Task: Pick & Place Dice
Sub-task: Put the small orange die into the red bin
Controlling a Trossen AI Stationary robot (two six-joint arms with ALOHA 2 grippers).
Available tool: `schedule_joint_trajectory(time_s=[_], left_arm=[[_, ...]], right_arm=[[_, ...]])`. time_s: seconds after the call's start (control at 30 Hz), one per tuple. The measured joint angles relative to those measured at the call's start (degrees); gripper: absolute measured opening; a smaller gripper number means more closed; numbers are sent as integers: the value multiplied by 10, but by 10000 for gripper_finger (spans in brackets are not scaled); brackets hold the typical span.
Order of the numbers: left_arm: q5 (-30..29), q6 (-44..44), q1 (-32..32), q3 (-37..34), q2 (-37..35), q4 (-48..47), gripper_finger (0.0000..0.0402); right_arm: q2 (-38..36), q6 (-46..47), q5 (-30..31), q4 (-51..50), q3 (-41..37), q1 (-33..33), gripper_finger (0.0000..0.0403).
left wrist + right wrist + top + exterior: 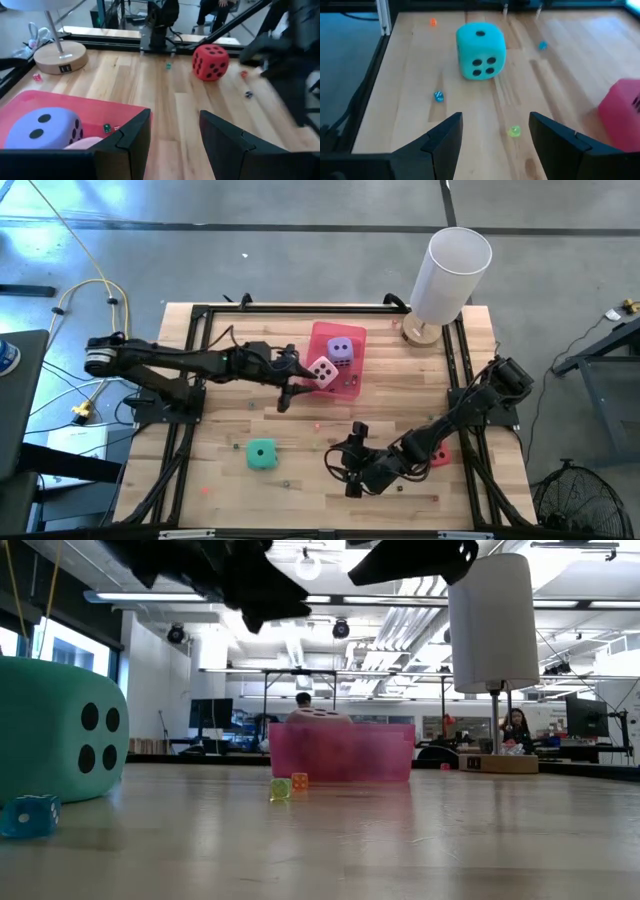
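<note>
the soft teal-green foam cube with dark pips (262, 453) sits lower left on the wooden tabletop (220, 400); it looks light and squashy, so pinch two opposite flat faces. the left tool (297, 383), open and empty, is at frame centre beside the pink tray (352, 338). the right tool (341, 470), also open and empty, is lower centre.
</note>
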Motion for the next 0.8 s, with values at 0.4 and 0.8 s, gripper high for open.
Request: schedule_joint_trajectory(time_s=[0.4, 0.8], left_arm=[[0, -43, -33, 0, -47, -76, 164], [26, -47, -60, 0, -44, -100, 164]], right_arm=[[19, 94, -31, -114, 0, -11, 222], [92, 85, -12, -101, -1, -55, 210]])
